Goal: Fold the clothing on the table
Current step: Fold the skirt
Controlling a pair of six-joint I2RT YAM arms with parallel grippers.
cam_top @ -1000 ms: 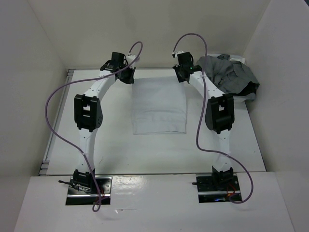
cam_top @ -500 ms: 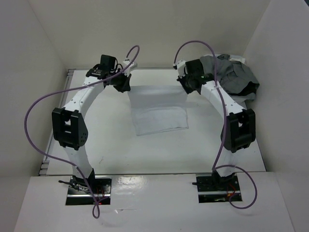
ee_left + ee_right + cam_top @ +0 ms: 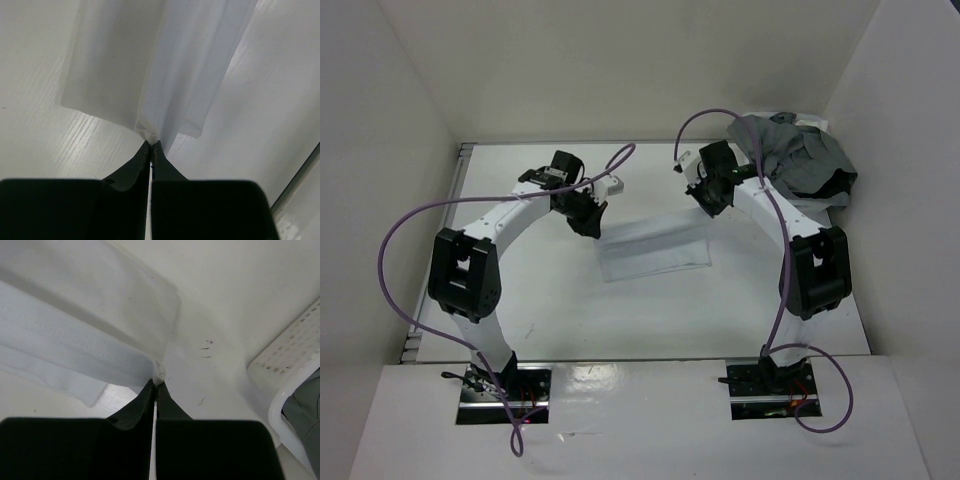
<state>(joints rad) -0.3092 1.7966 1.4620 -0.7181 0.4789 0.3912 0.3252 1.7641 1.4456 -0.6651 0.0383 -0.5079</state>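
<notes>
A white piece of clothing lies part-folded in the middle of the table, its far edge lifted and carried toward the near side. My left gripper is shut on the far left corner of the clothing, which hangs from the fingertips. At the far right corner my right gripper pinches the clothing too, jaws shut, with the cloth bunched at the tips.
A white basket holding a heap of grey clothes stands at the far right corner; its rim shows in the right wrist view. White walls enclose the table. A metal rail runs along the left edge.
Both grippers have moved toward the near side, carrying the far edge of the clothing with them. The flat cloth now shows shorter from above.
</notes>
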